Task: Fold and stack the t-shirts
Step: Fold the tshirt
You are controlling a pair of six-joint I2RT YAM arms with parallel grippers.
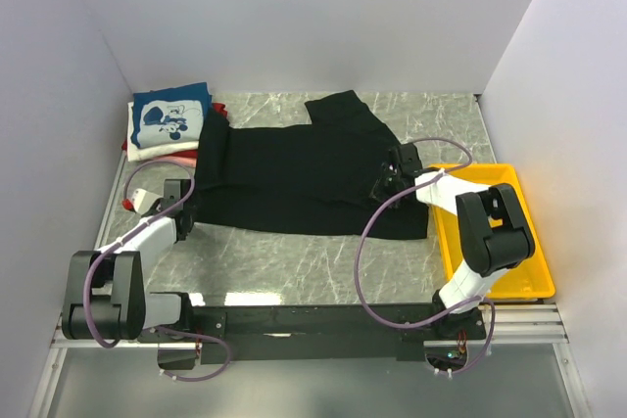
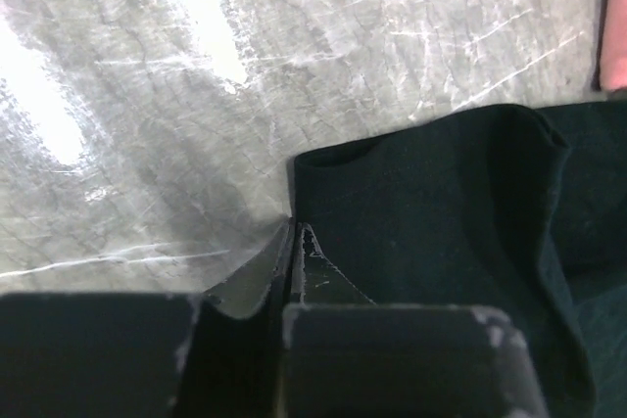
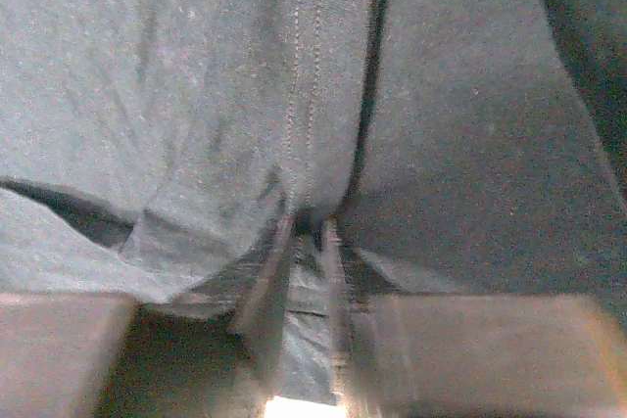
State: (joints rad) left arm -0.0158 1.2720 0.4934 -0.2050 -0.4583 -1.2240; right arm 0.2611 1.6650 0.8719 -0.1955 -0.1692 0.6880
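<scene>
While spread on bench (image 1: 294, 259), black shirt (image 1: 284, 178): left tool (image 2: 294, 247) clamps corner, right tool (image 3: 309, 230) clamps fold; blue shirt (image 1: 168, 116), cartoon print.

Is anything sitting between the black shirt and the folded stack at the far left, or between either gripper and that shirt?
Nothing visible. The left gripper and right gripper each pinch the black t-shirt, the left at its edge and the right at a fold well inside it, and the folded stack lies right beside the shirt's far-left corner with nothing between them.
</scene>
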